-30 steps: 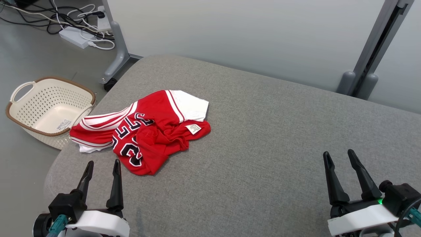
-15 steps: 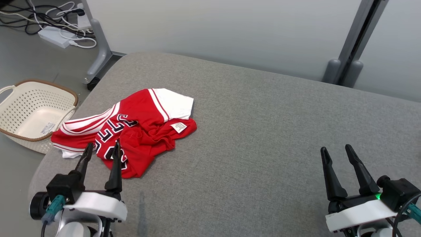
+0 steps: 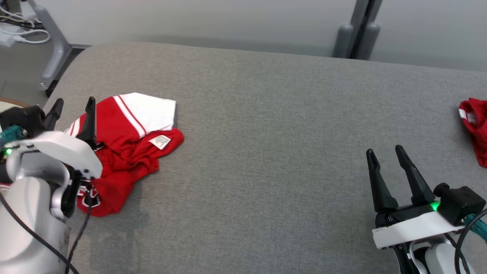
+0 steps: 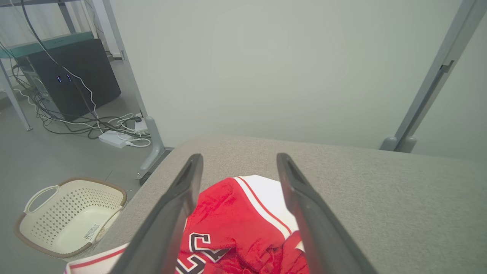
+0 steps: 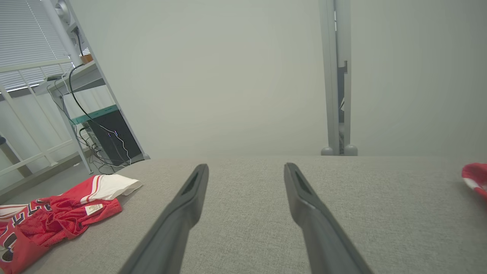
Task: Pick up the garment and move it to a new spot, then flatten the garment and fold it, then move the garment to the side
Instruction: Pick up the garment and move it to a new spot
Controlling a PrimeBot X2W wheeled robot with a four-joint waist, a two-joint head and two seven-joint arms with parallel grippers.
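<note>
"Garment (image 3: 129, 152) first. What sort of cloth was it?" asked the first.

"A red jersey of thin, soft knit, with a white panel, red-and-white striped trim and black, white-edged lettering. It lay crumpled in loose folds at the left end of the grey woven cushion (image 3: 266, 133), a small white label (image 3: 160, 141) turned up on top."

"And the left gripper (image 3: 74, 103)?"

"It was raised over the garment's left part, its white wrist housing tilted, the two long, dark, tapering fingers pointing away from the robot. They stood wide apart and held nothing. In the left wrist view the cloth showed between them. Whether the tips touched it, I could not tell."

"The right gripper (image 3: 385, 151)?"

"Low at the near right, well apart from the garment, over bare cushion. Its fingers were spread just as wide, empty."

"Anything else?"

"A cream perforated plastic basket (image 4: 72, 217) with a brown rim stood on the floor beside the cushion's left end, and another bit of red cloth (image 3: 473, 129) lay at the far right edge."
</note>
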